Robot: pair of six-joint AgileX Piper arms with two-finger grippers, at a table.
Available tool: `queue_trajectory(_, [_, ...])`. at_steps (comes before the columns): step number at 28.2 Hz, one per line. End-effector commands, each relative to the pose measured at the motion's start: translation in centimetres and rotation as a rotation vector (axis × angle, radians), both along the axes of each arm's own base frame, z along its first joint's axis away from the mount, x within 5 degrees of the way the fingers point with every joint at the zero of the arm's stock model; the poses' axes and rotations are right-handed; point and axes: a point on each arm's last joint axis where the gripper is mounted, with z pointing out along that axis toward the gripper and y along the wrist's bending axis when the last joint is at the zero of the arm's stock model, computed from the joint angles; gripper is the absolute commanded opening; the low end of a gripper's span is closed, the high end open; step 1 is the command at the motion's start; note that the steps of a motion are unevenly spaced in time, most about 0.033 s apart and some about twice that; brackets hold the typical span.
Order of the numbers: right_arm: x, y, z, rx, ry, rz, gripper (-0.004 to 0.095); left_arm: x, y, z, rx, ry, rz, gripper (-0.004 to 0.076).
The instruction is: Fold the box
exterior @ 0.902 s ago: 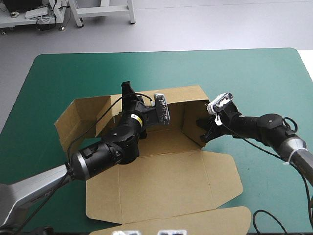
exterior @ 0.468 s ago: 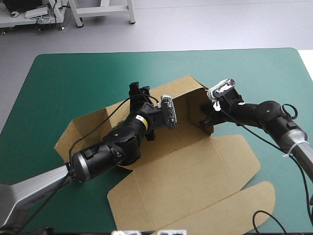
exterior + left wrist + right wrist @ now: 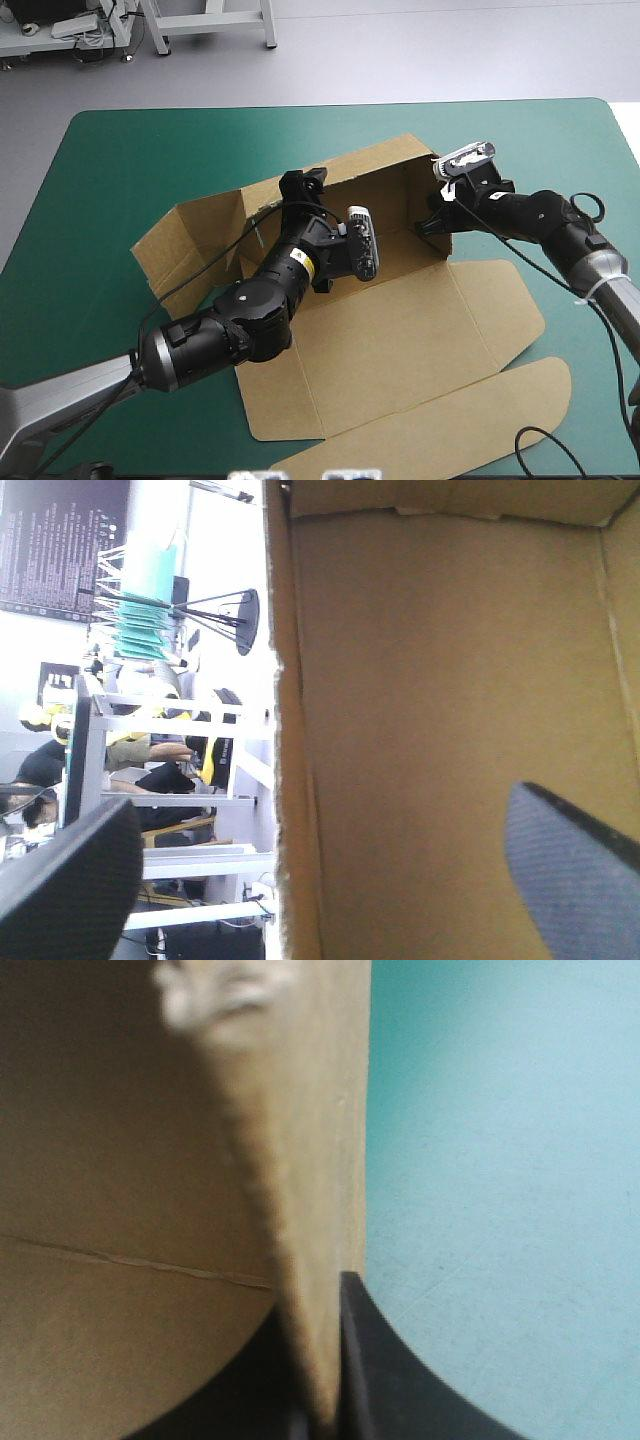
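The cut sheet of brown board that is the box (image 3: 400, 340) sits on the teal-green table cover (image 3: 130, 140), and it has just turned. Earlier its long raised wall faced the robot squarely. Now the whole box is swung anticlockwise as seen from above, and its flat lid has swept round toward the right arm's side.

The right gripper (image 3: 432, 222) pinches the box's short end wall. In its wrist view the two black fingers are all but closed, with the board's edge between them (image 3: 318, 1345). The left gripper (image 3: 300, 185) stands wide apart astride the top edge of the box's long wall, one finger inside the box and one outside (image 3: 315, 810). It clamps nothing.

I judge that the arms pivoted the box together, the right one dragging its corner, to bring the walls into reach. The walls came through standing, but none looks tucked, so the folding seems only partway.

By count there is one box and two grippers. The box has two upright walls, one end flap splayed outward at its left end, and one flat lid with one rounded tuck flap.
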Motion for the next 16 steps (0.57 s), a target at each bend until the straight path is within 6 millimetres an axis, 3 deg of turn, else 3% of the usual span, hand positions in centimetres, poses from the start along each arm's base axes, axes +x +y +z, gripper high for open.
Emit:
queue_trajectory(1, [0.0, -0.2, 2.6, 0.051, -0.087, -0.042, -0.0018, -0.6, 1.0, 3.2, -0.068, -0.107, 0.006, 0.0674])
queue_trajectory(3, [0.0, -0.2, 2.6, 0.051, -0.087, -0.042, -0.0018, -0.7, 1.3, 3.5, -0.076, -0.109, 0.016, 0.0606])
queue_trajectory(6, [0.0, -0.2, 2.6, 0.051, -0.088, -0.043, -0.0018, -0.8, 1.6, 3.7, -0.082, -0.109, 0.029, 0.0384])
queue_trajectory(9, [0.0, -0.2, 2.6, 0.049, -0.088, -0.042, -0.0018, -0.9, 1.9, 4.0, -0.086, -0.113, 0.043, 0.0019])
queue_trajectory(16, [0.0, -0.2, 2.6, 0.051, -0.086, -0.041, -0.0018, -1.4, 3.8, 5.7, -0.142, -0.115, 0.1, 0.0013])
